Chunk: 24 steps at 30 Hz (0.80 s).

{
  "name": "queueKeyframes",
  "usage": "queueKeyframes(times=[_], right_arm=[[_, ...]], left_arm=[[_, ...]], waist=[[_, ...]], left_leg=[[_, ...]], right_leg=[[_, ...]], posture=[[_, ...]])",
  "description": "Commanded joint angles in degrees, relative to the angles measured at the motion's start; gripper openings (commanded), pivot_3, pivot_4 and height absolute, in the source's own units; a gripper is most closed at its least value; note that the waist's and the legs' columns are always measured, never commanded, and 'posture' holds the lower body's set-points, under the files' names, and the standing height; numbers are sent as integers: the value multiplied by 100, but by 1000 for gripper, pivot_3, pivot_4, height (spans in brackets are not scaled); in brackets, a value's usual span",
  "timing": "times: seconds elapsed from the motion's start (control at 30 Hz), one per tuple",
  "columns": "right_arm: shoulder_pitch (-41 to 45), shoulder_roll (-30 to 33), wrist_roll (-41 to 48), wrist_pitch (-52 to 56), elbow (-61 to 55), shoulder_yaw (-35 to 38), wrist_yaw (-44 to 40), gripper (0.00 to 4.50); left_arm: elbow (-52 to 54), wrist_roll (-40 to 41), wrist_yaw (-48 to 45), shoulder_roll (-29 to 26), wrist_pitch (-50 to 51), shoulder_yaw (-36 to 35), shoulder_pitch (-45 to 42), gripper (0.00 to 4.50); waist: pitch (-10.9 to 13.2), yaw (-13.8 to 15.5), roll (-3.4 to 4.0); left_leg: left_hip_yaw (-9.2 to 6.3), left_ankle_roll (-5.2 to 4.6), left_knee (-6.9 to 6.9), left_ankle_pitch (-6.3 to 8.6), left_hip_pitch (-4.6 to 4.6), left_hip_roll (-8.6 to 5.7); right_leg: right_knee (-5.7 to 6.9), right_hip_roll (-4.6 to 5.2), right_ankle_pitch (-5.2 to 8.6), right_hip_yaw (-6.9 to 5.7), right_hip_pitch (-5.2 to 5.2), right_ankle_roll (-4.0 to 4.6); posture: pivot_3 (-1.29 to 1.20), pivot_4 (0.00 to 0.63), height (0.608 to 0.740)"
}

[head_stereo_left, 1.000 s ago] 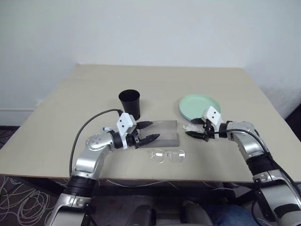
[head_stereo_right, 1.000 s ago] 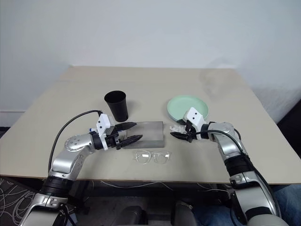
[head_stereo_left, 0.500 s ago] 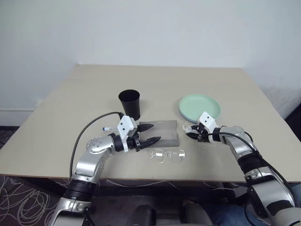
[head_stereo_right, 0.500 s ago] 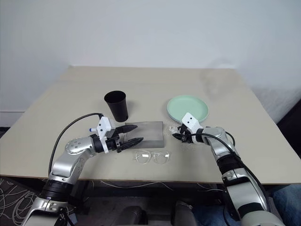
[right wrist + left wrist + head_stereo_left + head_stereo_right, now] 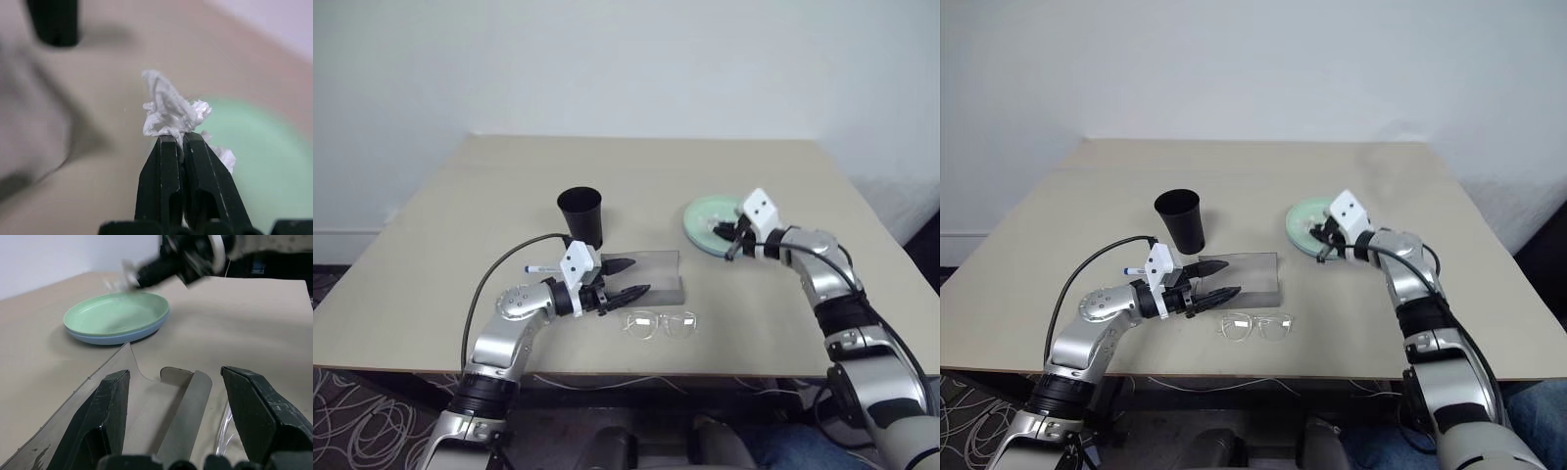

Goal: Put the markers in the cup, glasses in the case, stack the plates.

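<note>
This looks like a plain test room or lab. A bare white wall (image 5: 626,59) stands behind one tan surface (image 5: 636,166), and loose white cables (image 5: 362,416) lie on the patterned carpet (image 5: 328,284).

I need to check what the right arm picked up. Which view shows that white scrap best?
The right wrist view: the crumpled white scrap sits pinched between the shut right gripper's fingers. The eye views show it as a small white bit at the gripper over the plates; the left wrist view shows it blurred.

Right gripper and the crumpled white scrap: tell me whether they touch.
Touching. The right wrist view shows the right gripper with its black fingers shut on the crumpled white scrap, above the mint green plate.
</note>
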State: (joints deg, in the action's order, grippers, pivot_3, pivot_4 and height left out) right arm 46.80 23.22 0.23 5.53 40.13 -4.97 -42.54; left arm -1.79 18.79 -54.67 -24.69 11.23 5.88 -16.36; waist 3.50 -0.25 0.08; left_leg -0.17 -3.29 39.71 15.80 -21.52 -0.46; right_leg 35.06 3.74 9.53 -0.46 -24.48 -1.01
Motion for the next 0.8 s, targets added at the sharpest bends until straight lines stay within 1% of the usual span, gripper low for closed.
queueKeyframes(times=[0.03,0.17,0.2,0.23,0.37,0.4,0.6,0.8], right_arm=[[348,-97,-187,-277,809,69,524,29],[679,-211,-277,-611,1722,92,786,29],[722,-223,-267,-681,1845,113,791,470],[757,-232,-251,-736,1947,133,796,661],[817,-237,-207,-893,2172,194,775,2057],[810,-232,-211,-926,2188,204,765,2475],[669,-174,-234,-1137,2023,226,701,4450],[227,-50,26,-1301,1298,370,247,4450]], left_arm=[[217,-1,33,22,-33,3,-108,3138],[257,0,60,23,-17,-3,-96,3138],[275,2,70,17,-14,-9,-81,3138],[291,5,78,10,-12,-14,-68,3138],[340,15,113,-20,8,-37,-21,3138],[358,19,117,-32,14,-43,-3,3138],[400,32,106,-65,54,-46,19,3138],[338,-10,35,-135,68,-15,-77,3138]], waist=[[0,4,0],[0,1,1],[1,0,2],[0,-5,2],[0,-92,2],[0,-105,2],[-1,-161,4],[-1,-165,4]], left_leg=[[-1,0,-1,0,-1,-1],[0,0,-2,0,-7,-3],[0,-1,-2,0,-8,-4],[1,-1,-2,0,-8,-3],[3,-1,-3,0,-6,-1],[2,-1,-3,0,-5,-1],[4,-1,-3,0,1,0],[2,-2,-3,-1,-1,3]], right_leg=[[-1,0,0,-1,0,0],[-5,1,-1,1,-1,1],[-7,2,-1,2,-2,1],[-7,2,-1,5,-2,0],[-5,2,-1,9,-2,0],[-4,2,-1,9,-1,0],[3,-2,-1,13,-2,0],[2,-1,-1,15,-1,-2]], posture=[[0,0,721],[0,0,721],[0,0,721],[0,0,721],[0,0,721],[0,0,721],[0,0,721],[0,0,721]])
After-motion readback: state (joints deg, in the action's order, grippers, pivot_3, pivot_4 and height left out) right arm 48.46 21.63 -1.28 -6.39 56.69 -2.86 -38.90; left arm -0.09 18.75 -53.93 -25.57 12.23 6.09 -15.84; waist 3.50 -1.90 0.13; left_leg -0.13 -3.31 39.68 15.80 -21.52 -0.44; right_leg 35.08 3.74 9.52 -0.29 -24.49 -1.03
